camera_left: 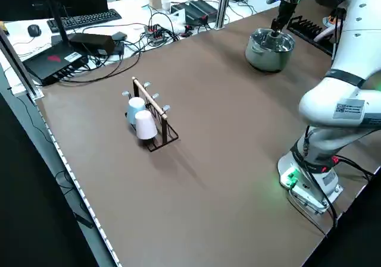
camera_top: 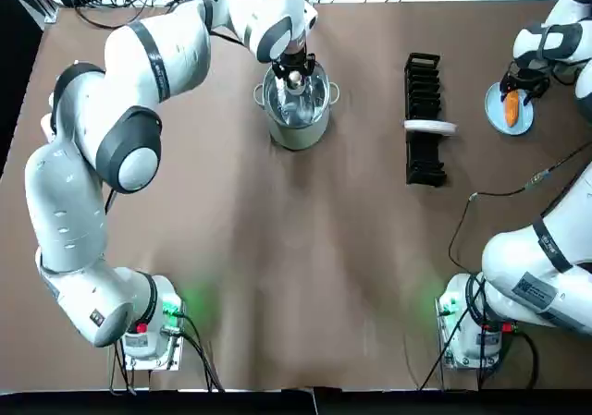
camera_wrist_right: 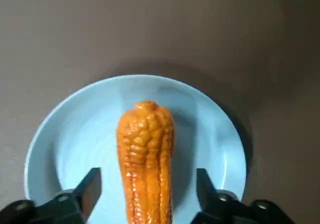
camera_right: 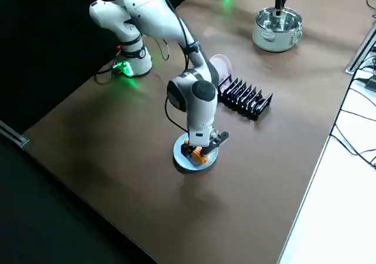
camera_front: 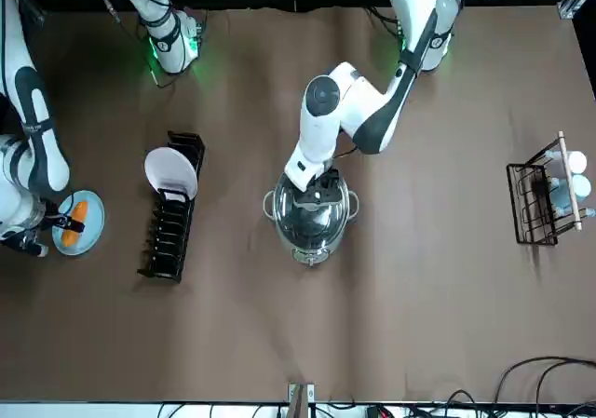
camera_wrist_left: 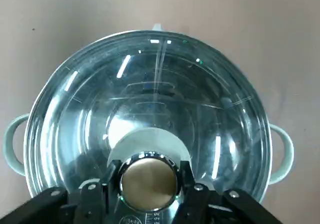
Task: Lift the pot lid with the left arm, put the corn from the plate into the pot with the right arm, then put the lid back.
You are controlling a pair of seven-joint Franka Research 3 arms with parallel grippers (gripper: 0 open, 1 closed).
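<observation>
A steel pot [camera_top: 298, 130] stands at the far middle of the table with its glass lid [camera_wrist_left: 150, 89] seated on it. My left gripper [camera_top: 294, 75] comes down from above, and its fingers [camera_wrist_left: 192, 186] press on both sides of the lid's metal knob [camera_wrist_left: 148, 176]. At the far right, an orange corn cob [camera_top: 511, 108] lies on a light blue plate [camera_wrist_right: 70, 139]. My right gripper [camera_wrist_right: 147, 176] hangs low over the plate, open, one finger on each side of the corn [camera_wrist_right: 146, 149] with a gap on both sides.
A black dish rack [camera_top: 424, 156] holding one white plate [camera_top: 430, 127] stands between pot and corn plate. A wire rack with cups [camera_front: 545, 190] sits on the robot's left side of the table. A cable [camera_top: 499, 193] trails near the right arm's base.
</observation>
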